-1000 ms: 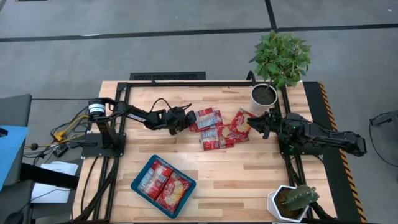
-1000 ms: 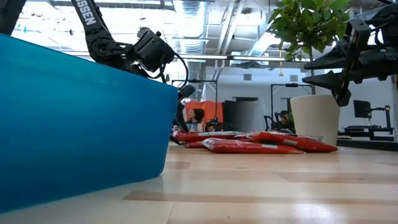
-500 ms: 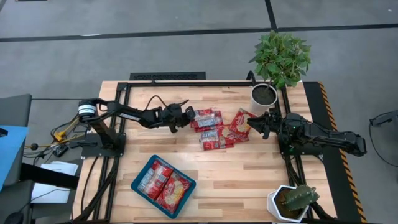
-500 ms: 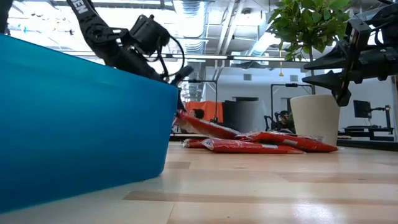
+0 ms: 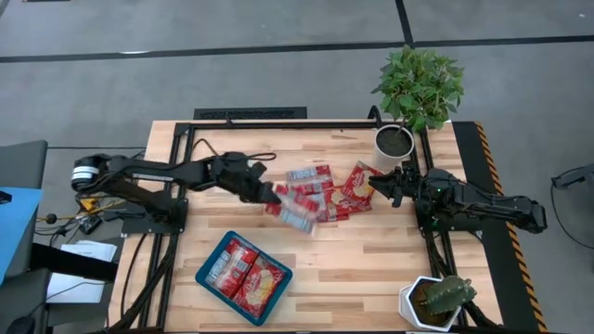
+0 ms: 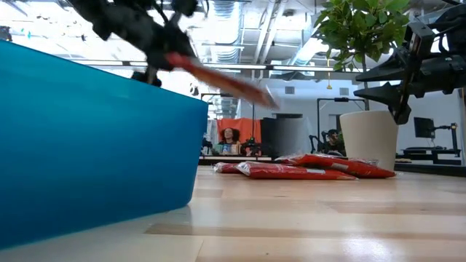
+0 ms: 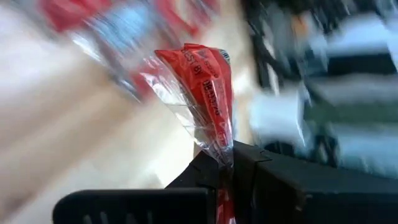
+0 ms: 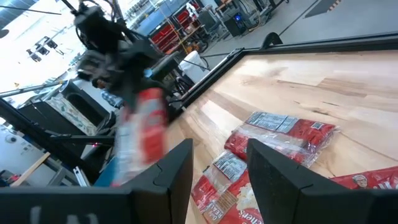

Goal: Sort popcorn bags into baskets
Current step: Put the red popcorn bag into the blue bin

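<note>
Popcorn bag [image 5: 295, 208], a second ago flat in the pile, now hangs pinched by its clear edge in the left end effector [image 5: 270, 195], lifted mid-frame and bound, I judge, for the teal tray [image 5: 210, 260] lower left. Right end effector [image 5: 380, 184] waits spread beside the remaining bags [image 5: 345, 191]. Motion smears the carried bag's print; the low view hides the tray's contents.

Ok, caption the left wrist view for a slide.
Left gripper shut on a red plastic popcorn bag, lifted above the wooden table.
</note>
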Robot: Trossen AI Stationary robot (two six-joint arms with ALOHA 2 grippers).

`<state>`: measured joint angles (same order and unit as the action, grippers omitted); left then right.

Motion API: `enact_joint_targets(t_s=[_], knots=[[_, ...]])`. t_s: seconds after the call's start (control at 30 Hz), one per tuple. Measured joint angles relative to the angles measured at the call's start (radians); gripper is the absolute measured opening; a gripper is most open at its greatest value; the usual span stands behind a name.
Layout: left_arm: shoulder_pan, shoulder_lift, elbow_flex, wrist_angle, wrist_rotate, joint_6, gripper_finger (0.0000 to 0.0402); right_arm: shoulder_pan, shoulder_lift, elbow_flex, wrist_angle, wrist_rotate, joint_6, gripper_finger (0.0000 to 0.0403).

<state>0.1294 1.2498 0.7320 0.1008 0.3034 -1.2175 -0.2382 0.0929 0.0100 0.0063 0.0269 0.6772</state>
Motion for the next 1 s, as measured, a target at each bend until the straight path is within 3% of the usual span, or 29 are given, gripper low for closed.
enact_joint_targets(t_s=[0.2,0.43,0.73,1.0], knots=[[-0.1,-0.09,0.111,-0.207,0.161,0.223,0.0,0.0,0.0,0.0,0.0,0.0,0.003,0.0174],[-0.211,-0.054,0.345,-0.61,0.168,0.581,0.0,0.0,0.0,0.0,0.0,0.0,0.003,0.0177],[-0.285,0.16,0.588,-0.934,0.19,0.943,0.0,0.0,0.0,0.0,0.0,0.0,0.004,0.0168],[-0.362,0.386,0.737,-1.126,0.229,1.267,0.0,0.0,0.0,0.0,0.0,0.0,0.006,0.0169]])
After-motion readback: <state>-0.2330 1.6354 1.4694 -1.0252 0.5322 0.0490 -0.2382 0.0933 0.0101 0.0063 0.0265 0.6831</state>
